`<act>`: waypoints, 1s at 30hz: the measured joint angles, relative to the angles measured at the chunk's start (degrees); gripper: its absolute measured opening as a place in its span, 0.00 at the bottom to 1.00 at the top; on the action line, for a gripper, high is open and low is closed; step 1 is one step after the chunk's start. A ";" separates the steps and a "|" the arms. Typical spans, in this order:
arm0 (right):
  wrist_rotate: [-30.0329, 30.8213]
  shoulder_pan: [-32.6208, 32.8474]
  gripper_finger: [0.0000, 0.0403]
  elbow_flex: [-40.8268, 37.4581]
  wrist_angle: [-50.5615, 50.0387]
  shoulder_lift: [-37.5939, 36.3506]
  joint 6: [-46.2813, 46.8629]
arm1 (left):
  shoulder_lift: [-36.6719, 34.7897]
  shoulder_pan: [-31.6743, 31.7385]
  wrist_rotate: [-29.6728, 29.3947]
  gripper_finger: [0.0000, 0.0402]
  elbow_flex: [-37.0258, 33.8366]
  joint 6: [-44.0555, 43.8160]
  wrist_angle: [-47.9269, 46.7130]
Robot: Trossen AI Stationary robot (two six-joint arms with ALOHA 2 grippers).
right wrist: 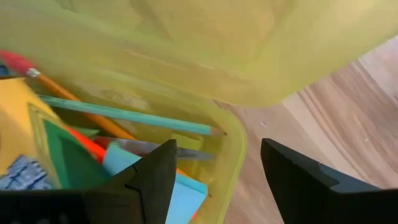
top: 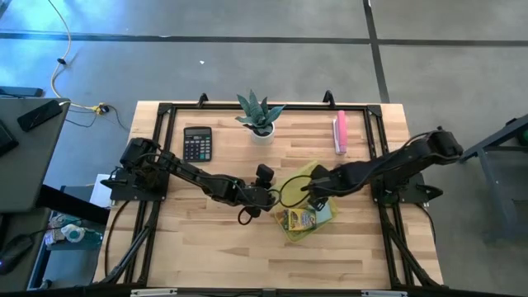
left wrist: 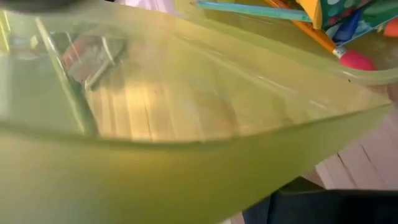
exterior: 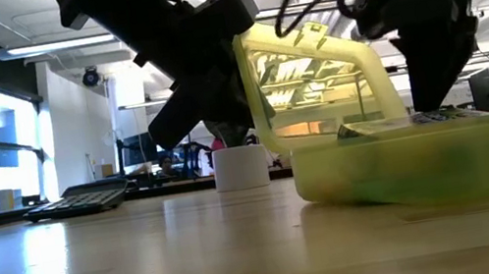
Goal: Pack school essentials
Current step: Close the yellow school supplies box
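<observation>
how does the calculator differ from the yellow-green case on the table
The black calculator lies flat and face up near the table's far left; the yellow-green case sits near the middle with its lid raised. The calculator is opaque and stands alone; the case is see-through, holds stationery, and has both claws at it. Both rest on the wooden table.

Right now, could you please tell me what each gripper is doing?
Left gripper: at the yellow-green case's lid; jaws cannot be told.
Right gripper: jaws open, over the case, holding nothing.

Yellow-green case (exterior: 418,163) on the table (exterior: 148,273), lid (exterior: 313,71) raised, dark arms above.
</observation>
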 joint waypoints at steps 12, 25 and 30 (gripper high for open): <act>0.20 3.84 0.56 -0.02 -1.79 -8.02 0.96 | 0.00 -0.13 -0.23 0.20 0.00 2.17 1.16; 11.67 10.07 0.56 -0.02 5.88 -21.59 -4.50 | 0.00 -2.65 -0.47 0.20 0.00 6.11 5.60; 20.11 10.37 0.56 -0.02 15.73 -24.56 -14.41 | 0.00 -3.67 -0.97 0.20 0.00 6.76 6.98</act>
